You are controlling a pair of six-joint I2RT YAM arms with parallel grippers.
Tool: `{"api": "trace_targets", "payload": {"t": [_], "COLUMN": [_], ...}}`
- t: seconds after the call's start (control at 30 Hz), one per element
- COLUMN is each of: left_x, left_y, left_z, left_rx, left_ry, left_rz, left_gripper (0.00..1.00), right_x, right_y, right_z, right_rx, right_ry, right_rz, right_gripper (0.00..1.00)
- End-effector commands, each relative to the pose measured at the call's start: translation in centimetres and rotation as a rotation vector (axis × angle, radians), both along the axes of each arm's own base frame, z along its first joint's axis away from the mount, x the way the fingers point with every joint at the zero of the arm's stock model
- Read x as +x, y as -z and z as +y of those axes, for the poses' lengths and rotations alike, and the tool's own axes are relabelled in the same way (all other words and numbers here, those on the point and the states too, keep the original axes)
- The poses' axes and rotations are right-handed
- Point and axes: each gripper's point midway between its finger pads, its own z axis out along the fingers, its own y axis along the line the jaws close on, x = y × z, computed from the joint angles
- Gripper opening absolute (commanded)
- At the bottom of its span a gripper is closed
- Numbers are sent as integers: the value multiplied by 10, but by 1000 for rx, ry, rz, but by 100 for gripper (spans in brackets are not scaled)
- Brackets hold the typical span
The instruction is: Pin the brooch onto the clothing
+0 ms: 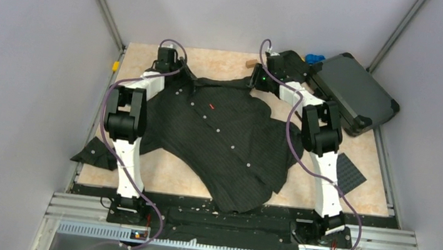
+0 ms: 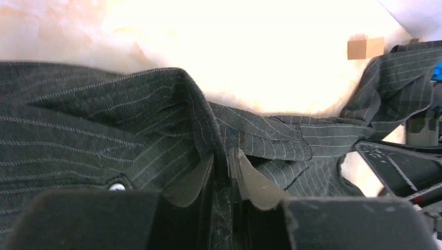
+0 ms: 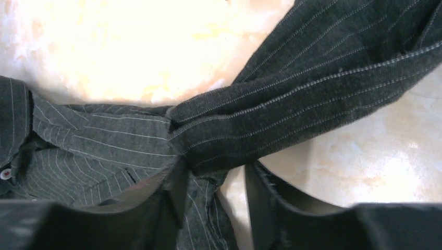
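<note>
The black pinstriped shirt (image 1: 230, 138) lies spread on the table, collar toward the back, with its small red tag (image 1: 211, 107) near the placket. My left gripper (image 1: 164, 63) is at the shirt's back left shoulder. In the left wrist view it (image 2: 224, 161) is shut on a raised fold of the shirt (image 2: 104, 120). My right gripper (image 1: 261, 79) is at the back right shoulder. In the right wrist view it (image 3: 213, 179) is open, straddling the shirt's edge (image 3: 312, 83) where the sleeve joins, with shirt fabric between the fingers. The brooch is not in view.
A dark hard case (image 1: 355, 93) lies at the back right with a bright-blue toy piece (image 1: 315, 58) beside it. A black textured mat (image 1: 349, 171) lies right of the right arm. A small brown block (image 1: 250, 63) sits at the back. A sleeve end (image 1: 95, 151) hangs over the left edge.
</note>
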Motion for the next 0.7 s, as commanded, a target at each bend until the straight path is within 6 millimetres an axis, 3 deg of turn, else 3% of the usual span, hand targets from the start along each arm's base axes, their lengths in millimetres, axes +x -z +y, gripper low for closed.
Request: {"api": "trace_targets", "payload": {"t": [0.0,0.07,0.3,0.47,0.67], "left_x": [14,15,27,38,50], "left_y": [-12,-18,-42,-46,-38], "left_z": [6,6,20,36,59], "left_rx": [34,31,11,-30,-92], "left_ry": [-8,-16,-66,-123,-178], "left_rz": [-27,-44,-141,-155,-138], "left_gripper": [11,0,0,0,0], "right_x": [30,34,54,72,88], "right_y": [-49,-60,-83,-77,-51], "right_z": [5,7,11,17,17], "right_rx": [69,77,102,127,162], "right_ry": [16,16,27,34,73], "right_rz": [-149,-173,-250,-267,-243], "right_gripper": [29,27,24,20,17]}}
